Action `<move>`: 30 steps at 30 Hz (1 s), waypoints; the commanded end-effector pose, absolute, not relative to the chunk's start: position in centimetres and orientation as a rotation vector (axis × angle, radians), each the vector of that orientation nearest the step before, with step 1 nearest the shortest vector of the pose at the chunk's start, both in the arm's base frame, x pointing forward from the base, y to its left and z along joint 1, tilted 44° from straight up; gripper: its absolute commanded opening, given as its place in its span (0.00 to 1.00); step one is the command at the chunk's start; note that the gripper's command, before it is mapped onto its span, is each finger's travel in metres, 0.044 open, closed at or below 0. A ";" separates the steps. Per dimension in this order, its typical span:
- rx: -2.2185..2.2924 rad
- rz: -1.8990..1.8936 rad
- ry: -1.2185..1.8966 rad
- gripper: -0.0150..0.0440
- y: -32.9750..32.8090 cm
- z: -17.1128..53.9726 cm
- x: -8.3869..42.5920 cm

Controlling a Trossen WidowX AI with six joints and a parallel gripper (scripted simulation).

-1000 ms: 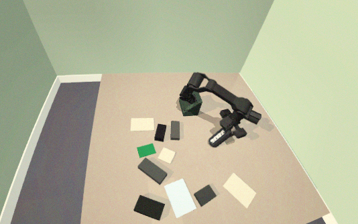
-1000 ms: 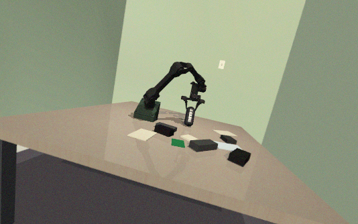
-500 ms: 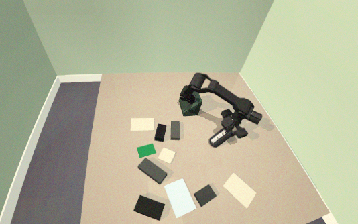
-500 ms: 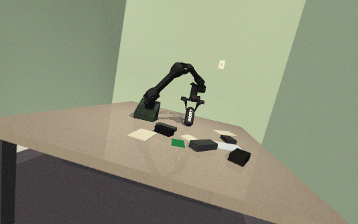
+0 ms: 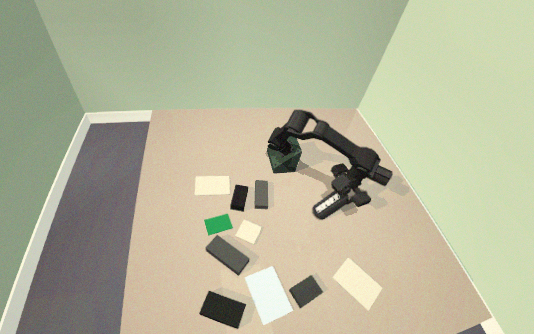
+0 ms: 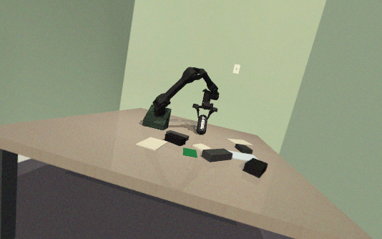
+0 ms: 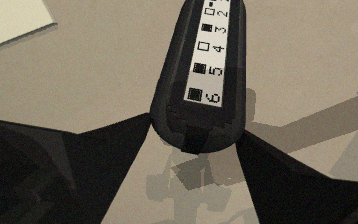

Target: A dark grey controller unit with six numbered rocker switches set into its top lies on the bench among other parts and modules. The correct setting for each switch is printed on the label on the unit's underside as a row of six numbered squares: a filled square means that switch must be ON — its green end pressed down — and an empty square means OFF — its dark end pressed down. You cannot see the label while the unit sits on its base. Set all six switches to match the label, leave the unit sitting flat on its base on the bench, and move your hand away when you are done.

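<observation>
The dark grey controller unit (image 5: 319, 213) (image 6: 201, 131) (image 7: 200, 120) is held between the two fingertips of my gripper (image 5: 343, 194) (image 6: 203, 116) (image 7: 193, 125), near its number 6 end. It is tilted, with its underside label (image 5: 327, 204) (image 6: 202, 122) (image 7: 217, 55) showing; I cannot tell if its lower end touches the bench. In the wrist view, squares 6, 5 and 3 are filled, squares 4 and 2 are empty, and square 1 is cut off at the top edge. The rocker switches are hidden on the far side.
Left of the unit in the top view lie a black block (image 5: 239, 198), a grey block (image 5: 261, 194), a green card (image 5: 218, 224) and a long grey block (image 5: 227, 255). Nearer the front are a black box (image 5: 223, 309), a pale panel (image 5: 269, 295), a dark block (image 5: 306, 291) and a cream panel (image 5: 358, 283).
</observation>
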State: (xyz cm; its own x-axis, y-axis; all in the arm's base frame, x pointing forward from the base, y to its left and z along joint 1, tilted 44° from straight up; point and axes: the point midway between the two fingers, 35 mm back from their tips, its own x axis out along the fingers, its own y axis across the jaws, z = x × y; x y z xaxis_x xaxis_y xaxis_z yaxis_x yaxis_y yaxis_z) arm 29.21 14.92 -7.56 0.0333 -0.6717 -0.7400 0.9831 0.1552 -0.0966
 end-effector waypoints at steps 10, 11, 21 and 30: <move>0.513 -1.385 0.751 0.83 14.4 -8.9 29.1; 0.513 -1.385 0.751 0.83 14.4 -9.0 29.1; 0.513 -1.385 0.751 0.83 14.4 -9.8 29.0; 0.513 -1.385 0.751 0.83 14.4 -10.5 28.9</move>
